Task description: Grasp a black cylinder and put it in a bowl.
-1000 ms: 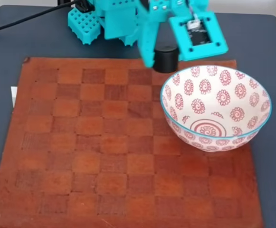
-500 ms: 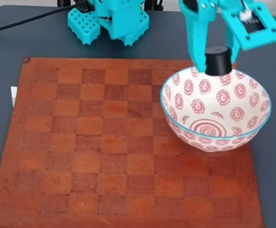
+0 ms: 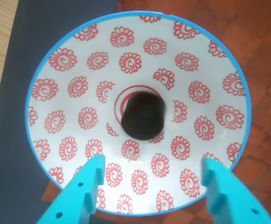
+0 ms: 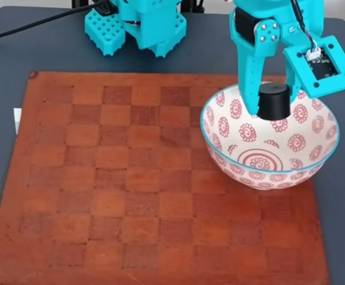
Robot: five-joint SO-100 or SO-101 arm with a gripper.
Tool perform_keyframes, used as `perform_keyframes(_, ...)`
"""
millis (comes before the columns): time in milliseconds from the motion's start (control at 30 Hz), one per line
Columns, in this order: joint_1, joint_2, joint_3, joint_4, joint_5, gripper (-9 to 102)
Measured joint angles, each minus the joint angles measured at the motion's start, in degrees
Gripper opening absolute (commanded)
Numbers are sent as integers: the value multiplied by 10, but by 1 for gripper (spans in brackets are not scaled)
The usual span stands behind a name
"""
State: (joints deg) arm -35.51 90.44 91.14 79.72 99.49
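In the wrist view the gripper (image 3: 151, 179) points down over the bowl (image 3: 70, 74); its 2 turquoise fingers (image 3: 86, 186) stand wide apart at the lower edge, with nothing between them; the cylinder (image 3: 143, 115) appears blurred over the red spiral at the bowl's centre, clear of both fingers; whether it rests on the bottom or is in the air, I cannot tell.

In the fixed view the gripper (image 4: 273, 107) hangs above the bowl (image 4: 323, 157), which sits on the right side of the brown checkerboard (image 4: 124, 178); the cylinder (image 4: 274, 101) shows upright between the fingers (image 4: 249, 83), above the bowl's far inner wall, just beside the left finger; contact there is unclear.

The board lies on a dark table (image 4: 35, 47); the arm's base (image 4: 136, 24) stands at the far edge.
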Motion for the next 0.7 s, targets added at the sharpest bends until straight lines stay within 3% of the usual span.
perform_keyframes(200,0,0,0,0,0,26)
perform_keyframes(400,3,0,0,3,0,-1)
perform_keyframes(700,31,54,0,47,0,1)
